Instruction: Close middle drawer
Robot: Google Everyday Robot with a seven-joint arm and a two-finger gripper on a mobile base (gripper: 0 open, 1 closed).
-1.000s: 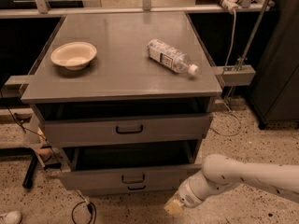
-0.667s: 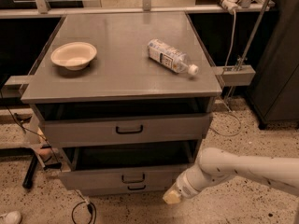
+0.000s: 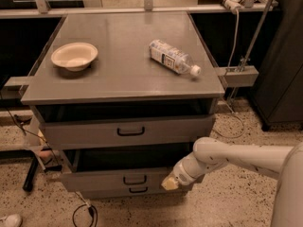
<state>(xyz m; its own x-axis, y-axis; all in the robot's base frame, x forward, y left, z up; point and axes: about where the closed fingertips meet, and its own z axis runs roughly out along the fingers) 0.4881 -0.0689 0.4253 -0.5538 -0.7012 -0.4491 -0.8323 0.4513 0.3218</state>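
Note:
The middle drawer (image 3: 109,179) is grey metal with a low flat front and a small black loop handle (image 3: 131,179). It stands pulled out from the cabinet, with a dark gap above its tray. My gripper (image 3: 169,183) is at the right end of this drawer's front, at or against it, on the white arm that comes in from the right. The taller top drawer (image 3: 128,131) with a wider black handle sits above, slightly out. The third drawer's handle (image 3: 138,190) shows just below the middle front.
On the cabinet top (image 3: 123,79) stand a cream bowl (image 3: 74,56) at the left and a plastic bottle (image 3: 174,57) lying at the right. Cables (image 3: 83,212) lie on the speckled floor at the lower left. A dark cabinet (image 3: 284,79) stands at the right.
My gripper has moved forward and a little left, from in front of the drawer's right corner to its front. The drawer shows no clear movement.

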